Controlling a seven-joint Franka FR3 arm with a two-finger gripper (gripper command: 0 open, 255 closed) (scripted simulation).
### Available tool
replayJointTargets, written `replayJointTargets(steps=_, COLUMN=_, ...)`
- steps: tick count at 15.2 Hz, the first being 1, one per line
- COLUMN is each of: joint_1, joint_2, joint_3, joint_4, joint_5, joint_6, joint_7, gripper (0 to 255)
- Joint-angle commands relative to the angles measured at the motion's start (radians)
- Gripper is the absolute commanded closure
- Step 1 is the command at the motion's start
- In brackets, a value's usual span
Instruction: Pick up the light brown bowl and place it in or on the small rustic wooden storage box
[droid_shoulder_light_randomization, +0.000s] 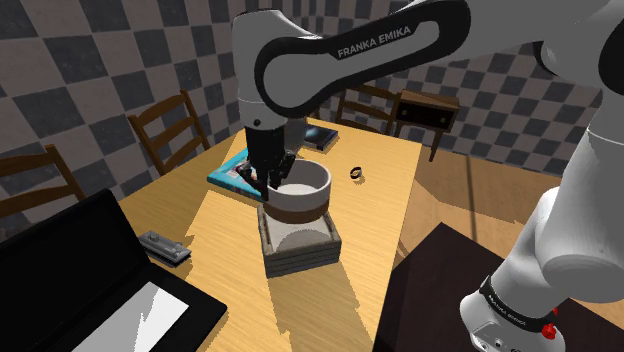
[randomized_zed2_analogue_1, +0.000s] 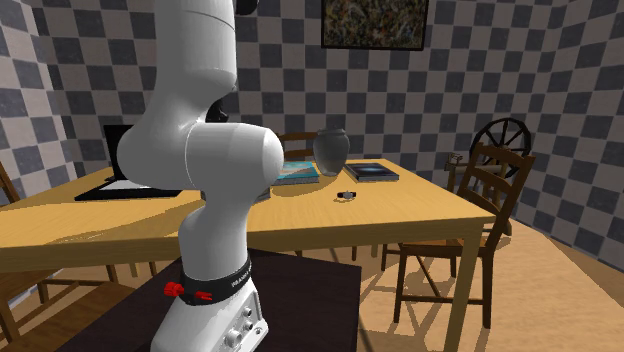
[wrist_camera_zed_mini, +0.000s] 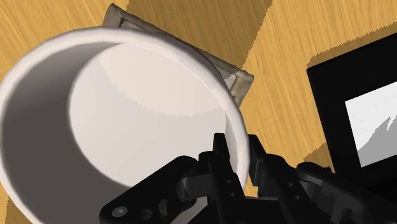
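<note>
End effector (wrist_camera_zed_mini: 236, 158) astride bowl (wrist_camera_zed_mini: 127, 114) rim

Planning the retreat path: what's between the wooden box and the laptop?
Shoulder view: a small grey flat device lies on the table between the wooden box and the laptop, nearer the laptop; otherwise bare wood.

Grey and dark checkered walls (droid_shoulder_light_randomization: 90, 50) close the room on every side that can be seen. A light-grained wooden table (droid_shoulder_light_randomization: 370, 205) stands in the middle, crossed by bands of brighter light and soft shade. Slat-backed wooden chairs stand around it, one (droid_shoulder_light_randomization: 168, 130) at the shoulder view's left and another (randomized_zed2_analogue_1: 495, 185) at the second exterior view's right. A small dark side table (droid_shoulder_light_randomization: 428, 106) stands by the far wall. A framed picture (randomized_zed2_analogue_1: 375, 22) hangs high up, a spoked wheel (randomized_zed2_analogue_1: 506, 140) stands near the wall lower down, and the floor (randomized_zed2_analogue_1: 570, 290) is tan.
</note>
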Motion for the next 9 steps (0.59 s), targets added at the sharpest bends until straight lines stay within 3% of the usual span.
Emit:
replayJointTargets(steps=1, joint_1=0.002, joint_2=0.007, joint_3=0.0, joint_4=-0.015, joint_5=-0.003, joint_6=0.023, joint_7=0.003, gripper=255)
replayJointTargets(steps=9, joint_1=0.005, joint_2=0.042, joint_3=-0.002, joint_4=-0.083, joint_5=-0.017, joint_6=0.123, joint_7=0.007, gripper=255)
